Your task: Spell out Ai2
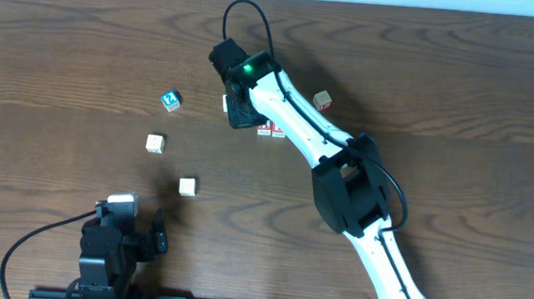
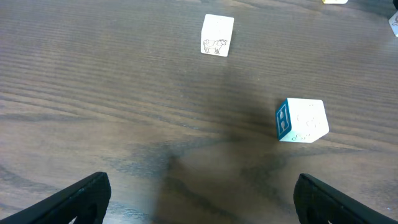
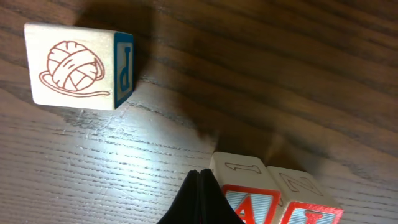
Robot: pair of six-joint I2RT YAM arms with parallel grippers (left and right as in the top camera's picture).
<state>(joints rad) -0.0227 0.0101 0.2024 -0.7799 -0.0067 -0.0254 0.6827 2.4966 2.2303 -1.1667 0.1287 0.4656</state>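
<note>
The red "A" cube (image 3: pixel 249 193) and the red "I" cube (image 3: pixel 306 202) stand side by side, touching; in the overhead view they sit partly under the right arm (image 1: pixel 268 129). The blue "2" cube (image 1: pixel 171 99) stands apart, to the left of them. My right gripper (image 3: pixel 200 200) is shut and empty, its tips low at the table right beside the "A" cube's left side; overhead it is at centre top (image 1: pixel 242 118). My left gripper (image 2: pixel 199 202) is open and empty, low over the table at the front left (image 1: pixel 127 232).
A blue "D" cube with a yarn-ball drawing (image 3: pixel 78 65) lies left of the right gripper. A pale cube with a cow drawing (image 2: pixel 217 35) and a pale cube with a blue side (image 2: pixel 301 120) lie ahead of the left gripper. Another cube (image 1: pixel 322 101) sits right of the arm.
</note>
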